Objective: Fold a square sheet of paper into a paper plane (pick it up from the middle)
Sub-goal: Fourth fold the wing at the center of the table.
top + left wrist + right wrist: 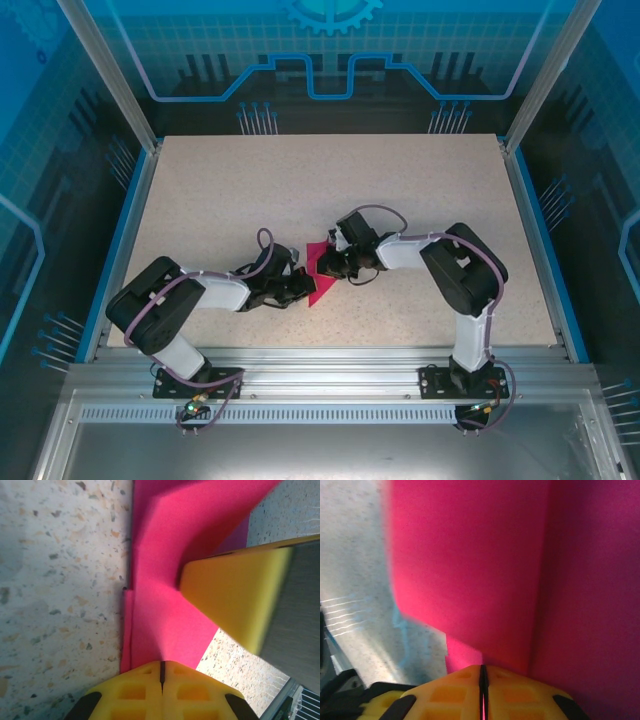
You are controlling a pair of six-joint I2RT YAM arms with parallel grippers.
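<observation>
Pink paper sheet (165, 555) held from both sides. Left claw (161, 669) clenched on its left edge, right claw (482, 672) clenched on its right. Left claw nearer the arm bases.

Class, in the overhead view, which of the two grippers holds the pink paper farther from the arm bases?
The right gripper; the left gripper pinches the pink paper at its edge nearer the bases.

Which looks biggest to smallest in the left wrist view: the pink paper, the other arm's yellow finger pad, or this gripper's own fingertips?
1. The pink paper, clearly largest.
2. The right gripper's yellow finger pad and left gripper's fingertips look alike; closeness to the camera makes ranking unsure.
</observation>
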